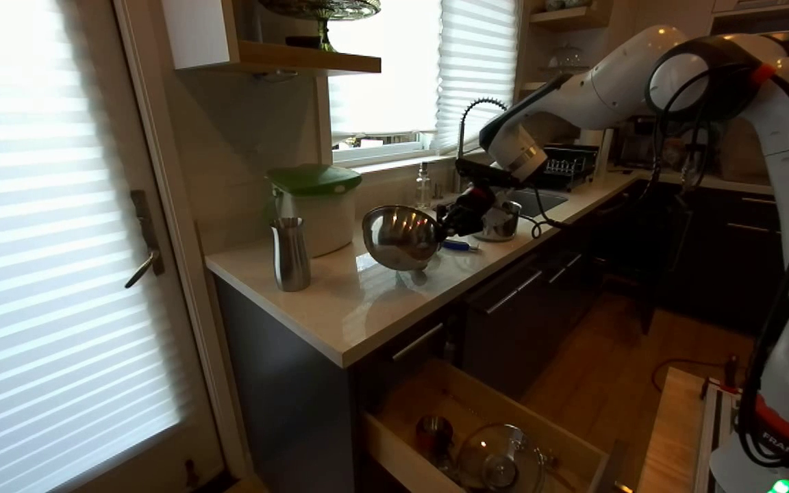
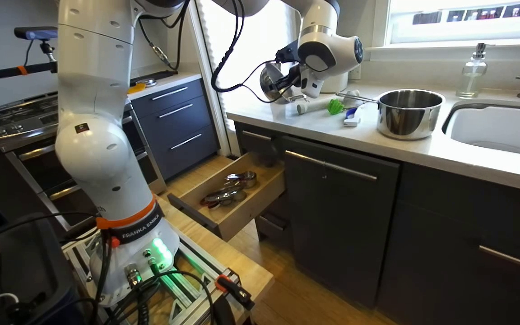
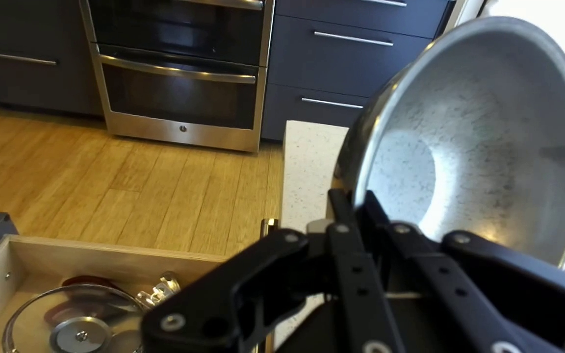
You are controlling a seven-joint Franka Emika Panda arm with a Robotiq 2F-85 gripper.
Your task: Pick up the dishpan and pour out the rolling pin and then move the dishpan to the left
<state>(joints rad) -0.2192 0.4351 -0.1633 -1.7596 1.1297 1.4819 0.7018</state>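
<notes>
The dishpan (image 1: 400, 239) is a shiny round metal bowl, tilted on its side above the counter. It also shows in an exterior view (image 2: 269, 82) and in the wrist view (image 3: 488, 132), where its visible inside is empty. My gripper (image 3: 353, 198) is shut on the dishpan's rim, one finger inside and one outside. The gripper also shows beside the bowl in both exterior views (image 1: 444, 229) (image 2: 283, 85). A pale cylinder that looks like the rolling pin (image 2: 316, 105) lies on the counter near the bowl, partly hidden behind other utensils.
A metal canister (image 1: 291, 255) and a green-lidded bin (image 1: 316, 212) stand near the counter's end. A metal pot (image 2: 409, 115), a green-headed utensil (image 2: 335, 107) and a blue-and-white tool (image 2: 353, 116) are on the counter (image 2: 364, 135). An open drawer (image 2: 251, 203) holds cookware below.
</notes>
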